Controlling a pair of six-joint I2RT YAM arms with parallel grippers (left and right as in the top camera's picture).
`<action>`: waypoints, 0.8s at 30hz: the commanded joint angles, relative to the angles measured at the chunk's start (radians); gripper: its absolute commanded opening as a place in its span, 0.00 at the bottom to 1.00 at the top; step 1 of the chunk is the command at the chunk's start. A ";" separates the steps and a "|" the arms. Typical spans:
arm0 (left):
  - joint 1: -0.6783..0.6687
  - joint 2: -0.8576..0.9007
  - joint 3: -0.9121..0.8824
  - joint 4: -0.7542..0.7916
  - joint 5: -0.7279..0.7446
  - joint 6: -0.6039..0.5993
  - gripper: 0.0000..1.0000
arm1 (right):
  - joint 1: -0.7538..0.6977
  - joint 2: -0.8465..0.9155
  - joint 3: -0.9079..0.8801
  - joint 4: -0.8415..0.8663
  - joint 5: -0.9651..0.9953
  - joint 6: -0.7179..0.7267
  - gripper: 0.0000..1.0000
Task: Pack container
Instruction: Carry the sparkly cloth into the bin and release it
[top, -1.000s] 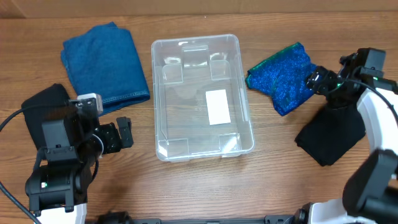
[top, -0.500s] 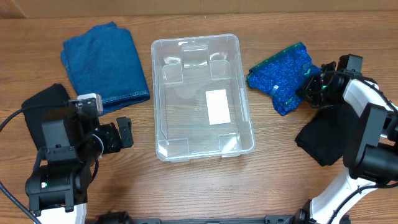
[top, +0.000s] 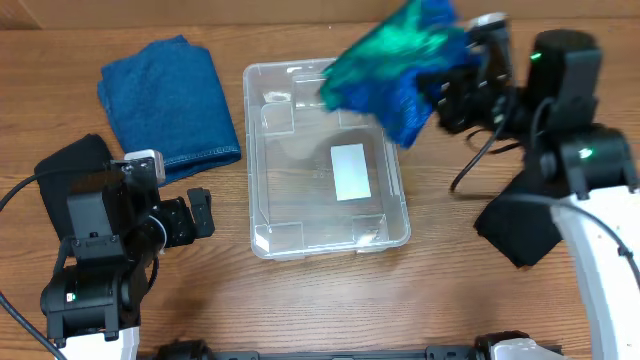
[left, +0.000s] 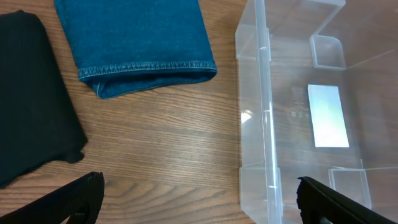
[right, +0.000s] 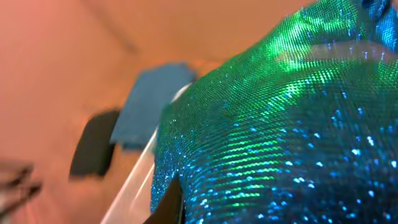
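The container (top: 252, 150) is a clear plastic bin with a white label on its bottom, standing mid-table. My right gripper (top: 452, 88) is shut on a sparkly blue-green cloth (top: 390, 62) and holds it in the air over the bin's far right corner. In the right wrist view the cloth (right: 280, 124) fills the right part of the frame, with one dark finger (right: 171, 200) showing under it and the container's rim (right: 140, 177) below. My left gripper (top: 200, 212) stands open and empty left of the bin. Its view shows the container's left wall (left: 267, 124) between the spread fingertips (left: 79, 194).
A folded blue denim piece (top: 170, 95) lies at the far left, also seen by the left wrist (left: 137, 43). One black cloth (top: 72, 162) lies under the left arm (left: 31, 99). Another black cloth (top: 530, 218) lies at the right.
My right gripper closed on the sparkly cloth, lifted it off the table and carried it left over the container. The left arm has not moved.
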 joint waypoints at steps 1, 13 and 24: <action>-0.010 -0.003 0.028 0.004 0.011 -0.002 1.00 | 0.151 0.034 0.014 -0.058 0.021 -0.306 0.04; -0.010 -0.003 0.028 -0.003 0.011 -0.002 1.00 | 0.284 0.474 0.014 0.154 0.049 -0.534 0.04; -0.010 0.034 0.028 -0.026 0.003 -0.002 1.00 | 0.296 0.215 0.017 0.184 0.733 -0.140 1.00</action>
